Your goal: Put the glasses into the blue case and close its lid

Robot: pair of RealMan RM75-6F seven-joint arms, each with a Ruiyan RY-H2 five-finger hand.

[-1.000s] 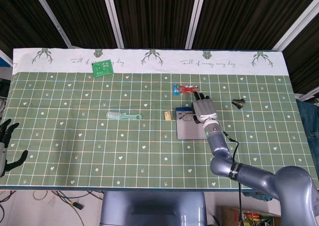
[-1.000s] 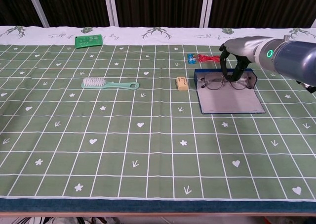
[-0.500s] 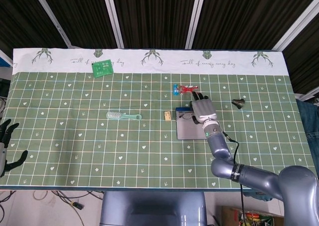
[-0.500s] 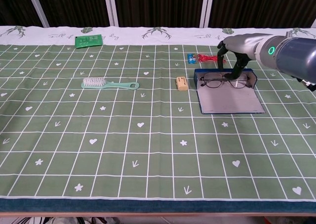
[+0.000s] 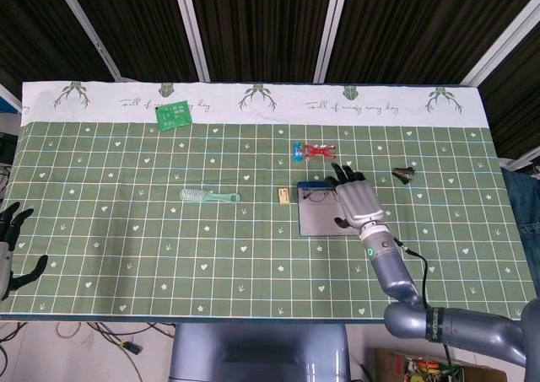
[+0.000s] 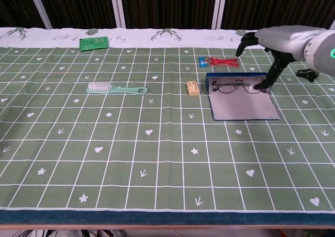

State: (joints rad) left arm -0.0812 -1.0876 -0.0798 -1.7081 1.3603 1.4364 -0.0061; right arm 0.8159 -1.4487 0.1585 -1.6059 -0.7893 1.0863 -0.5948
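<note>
The glasses (image 6: 236, 84) lie in the shallow tray of the blue case (image 6: 209, 84), lenses facing the front. Its grey lid (image 6: 243, 106) lies open and flat on the table in front of the tray. My right hand (image 6: 272, 42) hovers above the case's right end, fingers apart and holding nothing; one finger points down beside the tray's right wall. In the head view the right hand (image 5: 358, 201) covers the right part of the case (image 5: 317, 220), and the glasses (image 5: 315, 196) show at its left. My left hand (image 5: 10, 249) hangs at the table's left edge, fingers spread and empty.
A green brush (image 6: 116, 89) lies mid-left. A small tan block (image 6: 193, 88) sits just left of the case. A red and blue item (image 6: 217, 62) lies behind it, a black clip (image 6: 306, 72) to the right, and a green circuit board (image 6: 94, 42) at back left.
My right hand has let go of the glasses, risen and shifted right. The glasses have settled back into the case tray. The left hand has not moved.
</note>
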